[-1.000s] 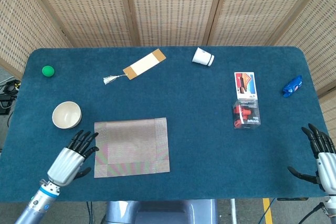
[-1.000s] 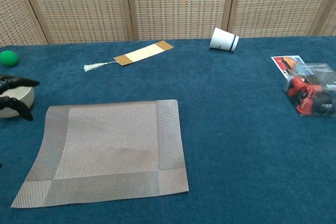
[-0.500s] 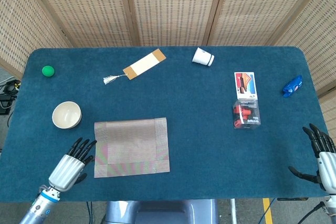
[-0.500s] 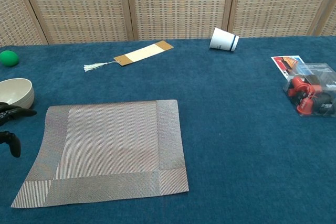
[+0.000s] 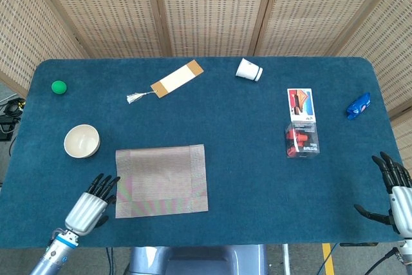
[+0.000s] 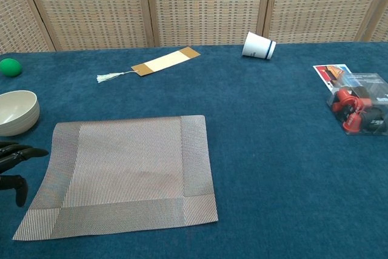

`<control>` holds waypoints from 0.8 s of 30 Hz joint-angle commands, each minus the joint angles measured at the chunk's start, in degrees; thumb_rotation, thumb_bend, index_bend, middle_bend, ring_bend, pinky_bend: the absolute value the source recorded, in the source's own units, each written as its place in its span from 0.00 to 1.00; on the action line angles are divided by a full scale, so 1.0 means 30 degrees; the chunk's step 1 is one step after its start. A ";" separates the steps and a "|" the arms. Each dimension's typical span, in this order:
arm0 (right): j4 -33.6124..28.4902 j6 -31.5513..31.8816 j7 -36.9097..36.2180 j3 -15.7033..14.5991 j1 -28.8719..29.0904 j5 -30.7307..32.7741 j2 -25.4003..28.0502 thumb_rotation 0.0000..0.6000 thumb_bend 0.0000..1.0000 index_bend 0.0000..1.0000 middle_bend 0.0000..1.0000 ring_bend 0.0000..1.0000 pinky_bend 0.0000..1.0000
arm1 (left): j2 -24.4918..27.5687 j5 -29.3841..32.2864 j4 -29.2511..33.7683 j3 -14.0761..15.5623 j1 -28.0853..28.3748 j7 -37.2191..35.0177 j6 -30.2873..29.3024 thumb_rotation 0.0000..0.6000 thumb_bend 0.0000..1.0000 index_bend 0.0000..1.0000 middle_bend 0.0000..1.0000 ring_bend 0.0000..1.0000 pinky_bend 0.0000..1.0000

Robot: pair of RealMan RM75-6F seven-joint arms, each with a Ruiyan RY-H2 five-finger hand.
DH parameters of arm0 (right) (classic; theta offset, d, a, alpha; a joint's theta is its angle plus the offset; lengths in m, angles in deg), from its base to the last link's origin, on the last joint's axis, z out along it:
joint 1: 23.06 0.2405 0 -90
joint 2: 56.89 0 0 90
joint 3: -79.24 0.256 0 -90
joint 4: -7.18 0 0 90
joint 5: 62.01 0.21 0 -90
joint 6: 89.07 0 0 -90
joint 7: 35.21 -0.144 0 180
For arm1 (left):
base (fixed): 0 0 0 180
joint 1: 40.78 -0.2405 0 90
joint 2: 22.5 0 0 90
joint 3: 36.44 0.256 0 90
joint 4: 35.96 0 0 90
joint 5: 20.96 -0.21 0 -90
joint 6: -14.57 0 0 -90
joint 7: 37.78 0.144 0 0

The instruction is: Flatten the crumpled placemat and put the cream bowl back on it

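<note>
Placemat [image 5: 161, 181] lies flat near the worktop's front edge; cream bowl [image 5: 82, 141] waits beside it. My left hand [image 5: 90, 203] is down at the table and my right hand [image 5: 394, 190] hovers, fingers spread, holding nothing.

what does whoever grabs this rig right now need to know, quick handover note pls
Left hand: empty, fingers apart, just off the placemat's left edge near the table's front.
Right hand: empty, fingers spread, at the front right of the table, away from everything.
Placemat: lies flat in front of the left arm, so flattening looks done.
Cream bowl: upright on the table cloth, left of and behind the placemat, not touching it.
Left to do: pick up the bowl, probably with the left hand, and set it on the placemat.
</note>
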 commanded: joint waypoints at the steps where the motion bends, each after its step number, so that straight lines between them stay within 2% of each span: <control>1: -0.0011 -0.0023 0.0011 -0.0004 0.0003 0.0010 -0.0001 1.00 0.06 0.04 0.00 0.00 0.00 | -0.0181 -0.0103 -0.0130 0.0000 -0.0005 -0.0046 0.0006 1.00 0.20 0.45 0.00 0.00 0.00; 5: -0.0040 -0.0063 0.0003 -0.0024 0.0006 0.0003 0.0014 1.00 0.06 0.04 0.00 0.00 0.00 | -0.0416 -0.0250 -0.0230 0.0031 0.0003 0.0003 0.0018 1.00 0.26 0.45 0.00 0.00 0.00; 15: -0.0086 -0.0067 -0.0183 -0.0055 -0.0008 -0.0070 0.0081 1.00 0.06 0.05 0.00 0.00 0.00 | -0.0967 -0.0381 0.0084 0.0040 0.0124 0.0179 0.0396 1.00 0.26 0.45 0.00 0.00 0.00; 20: -0.0092 -0.0050 -0.0327 -0.0036 -0.0023 -0.0045 0.0138 1.00 0.06 0.05 0.00 0.00 0.00 | -0.1095 -0.0397 0.0288 -0.0026 0.0136 0.0559 0.0440 1.00 0.36 0.45 0.00 0.00 0.00; 24: -0.0089 -0.0059 -0.0347 -0.0062 -0.0020 -0.0102 0.0157 1.00 0.06 0.05 0.00 0.00 0.00 | -0.1183 -0.0347 0.0387 -0.0056 0.0159 0.0654 0.0561 1.00 0.36 0.46 0.00 0.00 0.00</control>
